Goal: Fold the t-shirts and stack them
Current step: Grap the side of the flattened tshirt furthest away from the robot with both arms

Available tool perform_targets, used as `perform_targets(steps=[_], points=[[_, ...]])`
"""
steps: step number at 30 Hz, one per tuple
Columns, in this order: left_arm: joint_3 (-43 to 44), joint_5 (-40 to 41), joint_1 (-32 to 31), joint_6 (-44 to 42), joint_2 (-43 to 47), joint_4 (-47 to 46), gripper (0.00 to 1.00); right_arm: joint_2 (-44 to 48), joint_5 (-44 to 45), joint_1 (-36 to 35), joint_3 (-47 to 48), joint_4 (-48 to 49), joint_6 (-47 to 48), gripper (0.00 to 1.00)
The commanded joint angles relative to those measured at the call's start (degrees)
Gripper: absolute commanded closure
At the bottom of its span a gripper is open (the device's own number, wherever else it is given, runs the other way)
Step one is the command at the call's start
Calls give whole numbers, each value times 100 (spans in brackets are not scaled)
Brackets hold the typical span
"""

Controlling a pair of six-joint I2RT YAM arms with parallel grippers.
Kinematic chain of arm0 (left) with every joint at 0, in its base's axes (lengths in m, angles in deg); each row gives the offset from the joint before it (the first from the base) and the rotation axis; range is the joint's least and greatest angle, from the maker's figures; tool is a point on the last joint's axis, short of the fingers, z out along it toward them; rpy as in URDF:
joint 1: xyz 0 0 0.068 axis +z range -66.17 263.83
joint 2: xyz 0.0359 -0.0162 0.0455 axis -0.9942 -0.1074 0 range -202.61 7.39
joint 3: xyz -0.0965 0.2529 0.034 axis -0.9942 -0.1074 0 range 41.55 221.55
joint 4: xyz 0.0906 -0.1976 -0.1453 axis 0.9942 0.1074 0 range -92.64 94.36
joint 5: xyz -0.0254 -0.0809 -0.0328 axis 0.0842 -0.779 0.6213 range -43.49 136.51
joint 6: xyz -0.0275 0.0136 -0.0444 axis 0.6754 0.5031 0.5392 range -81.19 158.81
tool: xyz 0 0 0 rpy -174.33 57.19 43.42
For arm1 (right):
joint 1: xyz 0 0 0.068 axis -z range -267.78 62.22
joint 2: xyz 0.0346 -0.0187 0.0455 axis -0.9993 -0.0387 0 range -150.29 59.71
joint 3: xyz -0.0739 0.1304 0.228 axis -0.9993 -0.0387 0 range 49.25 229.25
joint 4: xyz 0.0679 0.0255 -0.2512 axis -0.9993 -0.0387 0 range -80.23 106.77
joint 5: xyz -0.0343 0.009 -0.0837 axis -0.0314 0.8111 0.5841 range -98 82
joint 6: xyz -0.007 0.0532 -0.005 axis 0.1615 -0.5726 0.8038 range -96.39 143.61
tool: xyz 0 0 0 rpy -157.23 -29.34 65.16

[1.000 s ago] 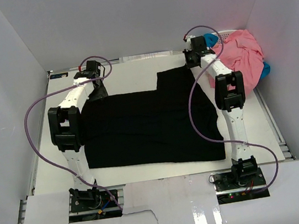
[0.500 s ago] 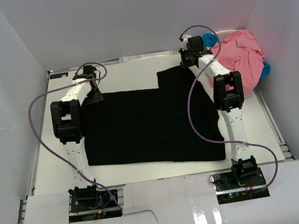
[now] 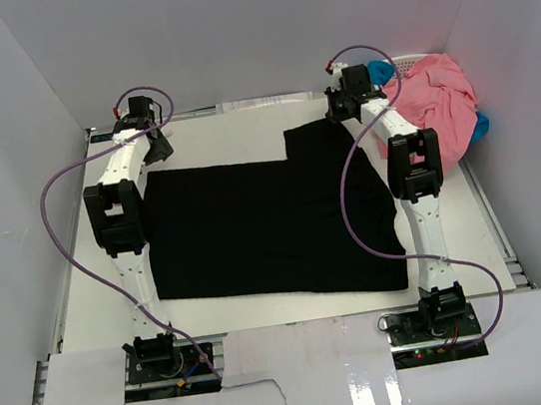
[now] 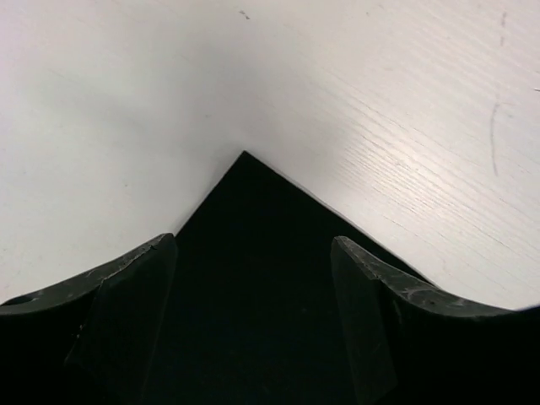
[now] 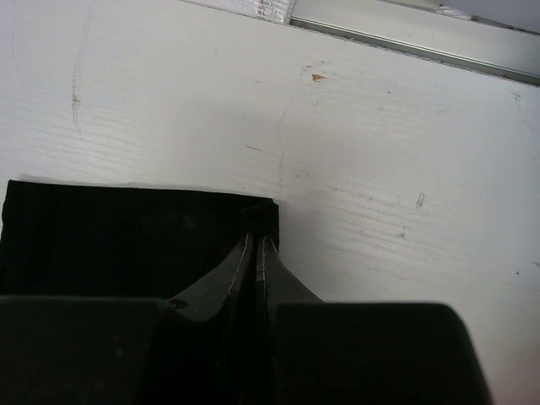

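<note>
The black t-shirt [image 3: 274,227] lies spread across the middle of the table [image 3: 229,123]. The salmon-pink t-shirts [image 3: 434,109] are heaped at its far-right corner. Lower the left gripper [image 4: 251,245], jaws wide and empty, squarely over the far-left shirt corner before closing. The right gripper [image 5: 256,240] is closed, apparently pinching the far-right shirt corner (only its wrist view shows this).

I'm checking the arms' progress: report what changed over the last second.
The left gripper, open, swung left and farther back, to the black shirt's far-left corner. The right gripper shifted slightly left, still shut on the shirt's far edge. The shirt's left part shifted slightly farther back; the pink pile stayed put.
</note>
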Motion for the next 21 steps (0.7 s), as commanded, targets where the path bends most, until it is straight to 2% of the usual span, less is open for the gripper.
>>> perform_targets(steps=[1,12,19,21], points=[[230,-211,-37,34,1,18,16,395,-109,16,-38,179,-18,92],[414,-352,95,192,-413,0,18,368,-109,16,-47,162,44,92],[915,-440,130,104,-834,-9,22,386,-135,16,-64,170,61,92],[924,-457,350,130,-861,0,23,394,-144,16,-90,153,70,92]])
